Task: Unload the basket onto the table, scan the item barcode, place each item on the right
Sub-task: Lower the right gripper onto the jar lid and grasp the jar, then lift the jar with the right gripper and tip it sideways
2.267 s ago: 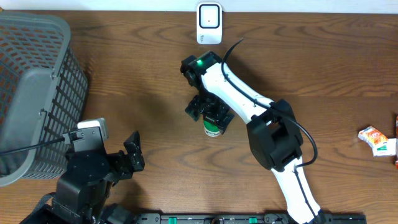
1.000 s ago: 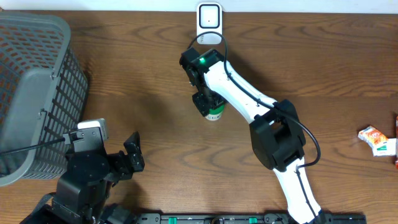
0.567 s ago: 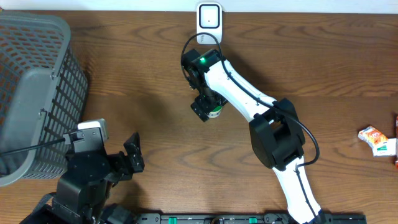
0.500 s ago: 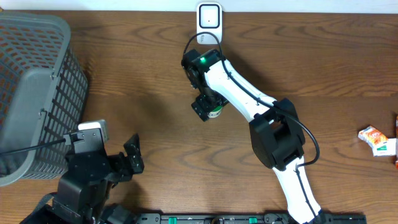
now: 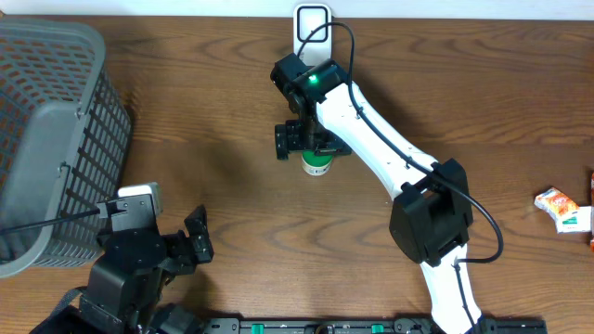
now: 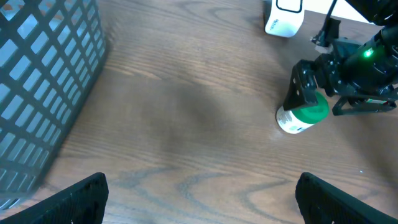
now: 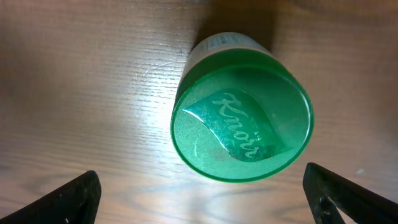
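Note:
The item, a small white jar with a green lid (image 7: 242,124), stands upright on the wooden table (image 5: 186,111), just in front of the white barcode scanner (image 5: 306,23). My right gripper (image 7: 205,199) hovers directly over the jar (image 5: 316,165), open, its jaws wide apart and touching nothing. Only the lid and a strip of the label show from above; no barcode is visible. My left gripper (image 6: 202,202) is open and empty near the front left of the table, far from the jar (image 6: 303,115). The scanner (image 6: 284,15) is partly covered by the right arm's cable.
A grey mesh basket (image 5: 46,121) fills the left side of the table and rises beside my left gripper (image 5: 198,243). A couple of small snack packets (image 5: 561,209) lie at the far right edge.
My right gripper has stayed open and risen above the jar, which stands on the table under it. The right wrist has turned and the arm's elbow swung right. The left arm has barely moved.

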You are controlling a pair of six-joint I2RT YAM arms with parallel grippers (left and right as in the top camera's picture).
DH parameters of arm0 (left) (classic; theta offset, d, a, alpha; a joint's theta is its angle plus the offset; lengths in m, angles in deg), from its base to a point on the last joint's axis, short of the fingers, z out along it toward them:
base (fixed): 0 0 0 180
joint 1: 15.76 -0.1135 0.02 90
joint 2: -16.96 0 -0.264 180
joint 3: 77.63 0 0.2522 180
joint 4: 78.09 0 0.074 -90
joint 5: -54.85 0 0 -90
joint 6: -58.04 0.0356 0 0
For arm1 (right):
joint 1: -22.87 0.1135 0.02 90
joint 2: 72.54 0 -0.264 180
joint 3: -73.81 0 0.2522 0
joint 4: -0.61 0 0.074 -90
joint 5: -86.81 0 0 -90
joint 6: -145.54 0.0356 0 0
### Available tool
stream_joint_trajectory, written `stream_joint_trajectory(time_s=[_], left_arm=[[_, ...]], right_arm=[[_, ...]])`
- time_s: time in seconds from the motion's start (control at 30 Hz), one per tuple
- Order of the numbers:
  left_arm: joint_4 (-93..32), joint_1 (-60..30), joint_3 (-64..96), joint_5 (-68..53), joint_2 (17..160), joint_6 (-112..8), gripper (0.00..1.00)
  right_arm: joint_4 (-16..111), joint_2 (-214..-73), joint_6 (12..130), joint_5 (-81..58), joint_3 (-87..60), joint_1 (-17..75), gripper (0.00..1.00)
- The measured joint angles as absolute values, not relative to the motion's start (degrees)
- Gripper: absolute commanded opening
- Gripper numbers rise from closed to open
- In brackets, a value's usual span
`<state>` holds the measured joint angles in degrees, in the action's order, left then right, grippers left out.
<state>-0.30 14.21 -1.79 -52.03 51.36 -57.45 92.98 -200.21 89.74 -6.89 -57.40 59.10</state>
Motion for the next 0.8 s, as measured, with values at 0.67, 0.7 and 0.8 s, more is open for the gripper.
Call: stream_joint_trajectory(time_s=[0.67,0.7,0.8], left_arm=[[-0.2,14.2,-1.8,-52.0,51.4,-57.5,0.97],[-0.2,14.2,-1.8,-52.0,51.4,-57.5,0.97],[-0.2,14.2,-1.8,-52.0,51.4,-57.5,0.96]], right_arm=[[92.6,-204.6,95.2,-5.6,-58.4,58.7,0.99],[92.7,-205.4,95.2,-5.8,-58.2,58.7,0.99],[93.6,-206.9,94.9,-6.4,-57.8,58.7,0.99]])
